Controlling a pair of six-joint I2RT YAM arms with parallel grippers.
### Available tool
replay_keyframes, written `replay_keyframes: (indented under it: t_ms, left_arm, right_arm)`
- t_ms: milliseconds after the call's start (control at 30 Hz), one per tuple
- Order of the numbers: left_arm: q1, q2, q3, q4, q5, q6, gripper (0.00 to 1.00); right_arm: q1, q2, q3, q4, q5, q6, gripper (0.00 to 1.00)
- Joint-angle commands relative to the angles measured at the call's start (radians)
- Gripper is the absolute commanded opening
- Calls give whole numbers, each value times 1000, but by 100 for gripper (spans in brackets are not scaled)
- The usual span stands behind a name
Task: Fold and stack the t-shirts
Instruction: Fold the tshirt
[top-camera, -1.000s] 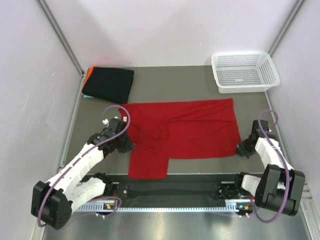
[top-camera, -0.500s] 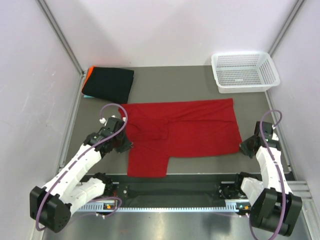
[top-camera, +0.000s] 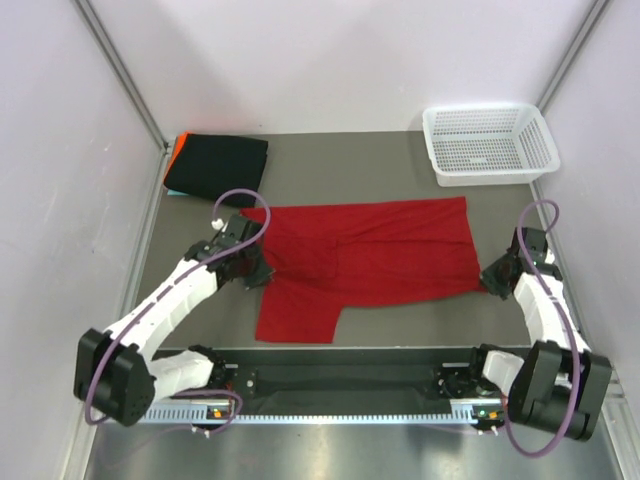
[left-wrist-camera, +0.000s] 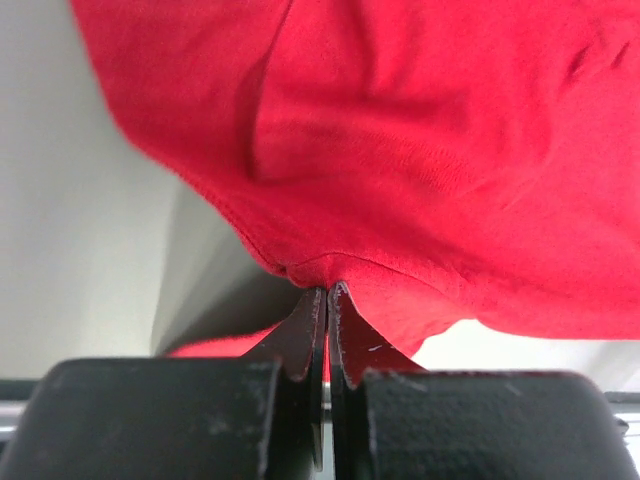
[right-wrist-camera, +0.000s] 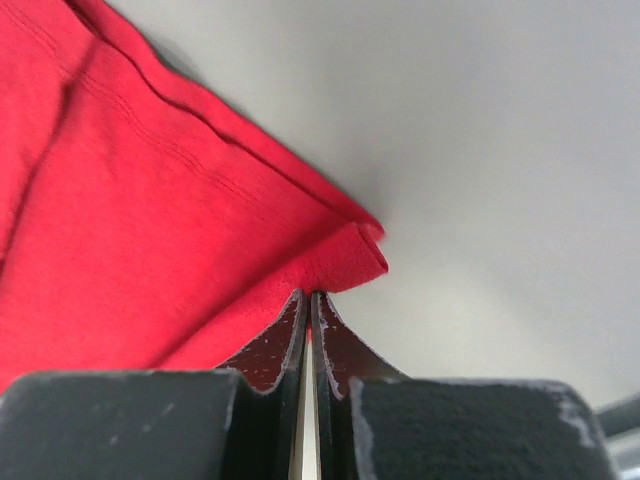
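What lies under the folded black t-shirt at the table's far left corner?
An orange edge and a light-blue edge stick out on the left of the black t-shirt. The rest of both is covered by it.

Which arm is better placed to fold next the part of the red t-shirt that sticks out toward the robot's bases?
Probably the left. The left gripper is shut on the red t-shirt just beside that near part, while the right gripper pinches the opposite corner, across the whole cloth.

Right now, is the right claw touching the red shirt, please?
Touching: the right wrist view shows the right claw shut on a corner of the red shirt.
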Motion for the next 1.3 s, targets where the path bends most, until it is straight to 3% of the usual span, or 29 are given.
replay_keyframes:
  t_ms: [0, 300, 767, 1267]
  left_arm:
    - [7, 59, 89, 71, -31, 30, 0]
    - [62, 188, 222, 58, -48, 62, 0]
    - [180, 389, 357, 55, -22, 145, 0]
    - [216, 444, 393, -6, -44, 209, 0]
  right_arm:
    - [-12, 61, 76, 119, -35, -50, 0]
    - [-12, 273, 248, 113, -61, -109, 0]
    - [9, 475, 368, 163, -179, -130, 0]
    - [85, 627, 481, 124, -136, -112, 1]
